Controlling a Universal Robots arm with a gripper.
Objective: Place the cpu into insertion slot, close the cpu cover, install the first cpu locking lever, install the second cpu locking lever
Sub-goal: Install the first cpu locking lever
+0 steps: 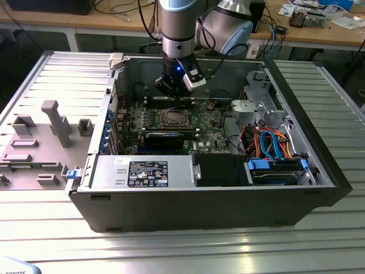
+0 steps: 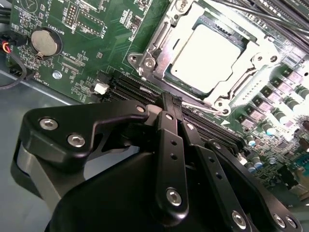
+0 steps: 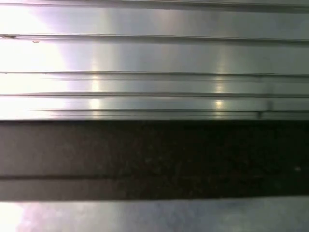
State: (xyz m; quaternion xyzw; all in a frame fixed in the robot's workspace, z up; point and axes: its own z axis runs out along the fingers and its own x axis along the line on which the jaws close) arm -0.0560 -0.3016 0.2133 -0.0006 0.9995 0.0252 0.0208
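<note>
Silver-grey cpu [image 2: 206, 57], green motherboard [image 2: 91, 53]

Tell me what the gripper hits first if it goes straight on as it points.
Probably the memory slots just short of the socket; the gripper is shut, tips beside the cover. Depth is unclear.

The pincer [image 2: 171, 104], its fingers pressed together, hangs just beside the cpu cover [image 2: 181, 21], which frames the cpu [image 2: 207, 58].

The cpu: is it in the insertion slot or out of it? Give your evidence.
In. In the second wrist view the cpu lies flat inside the insertion slot, with the cpu cover framing its edges.
</note>
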